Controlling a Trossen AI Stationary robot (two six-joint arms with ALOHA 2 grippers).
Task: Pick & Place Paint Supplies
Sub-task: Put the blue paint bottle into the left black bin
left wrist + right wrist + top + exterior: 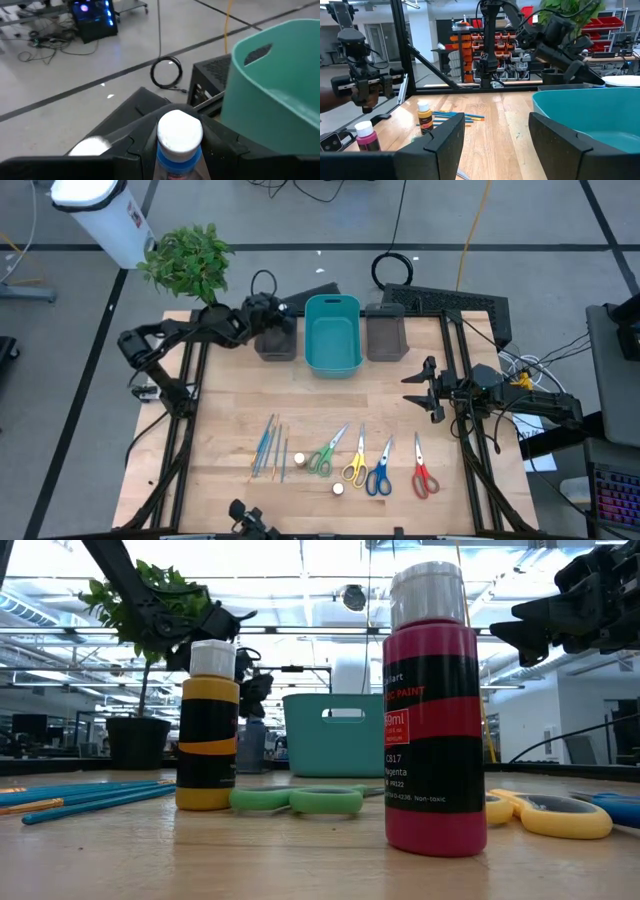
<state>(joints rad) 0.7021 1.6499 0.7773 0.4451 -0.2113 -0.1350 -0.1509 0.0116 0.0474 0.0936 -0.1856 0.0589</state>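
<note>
My left gripper (268, 312) hangs over the left dark grey bin (277, 343) at the table's far side, shut on a blue bottle with a white cap (179, 131). Another white cap (90, 147) shows beside it, low in that bin. On the near half of the table lie thin brushes (270, 448), a yellow bottle (208, 730), a magenta bottle (435, 720), and scissors with green (322, 455), yellow (355, 463), blue (379, 474) and red (424, 476) handles. My right gripper (425, 387) hovers open over the table's right side, away from all of these. My left gripper holds the blue bottle by its body just under the white cap (177, 157), pinched between the two fingers (142, 145), one on each side. The bottle stands upright in the hold over the grey bin. Its lower part is hidden by the gripper.
The teal bin (332, 335) stands at the far middle, with a second dark grey bin (385, 335) to its right. A potted plant (190, 260) sits beyond the far left corner. Bare wood lies between the bins and the row of supplies.
</note>
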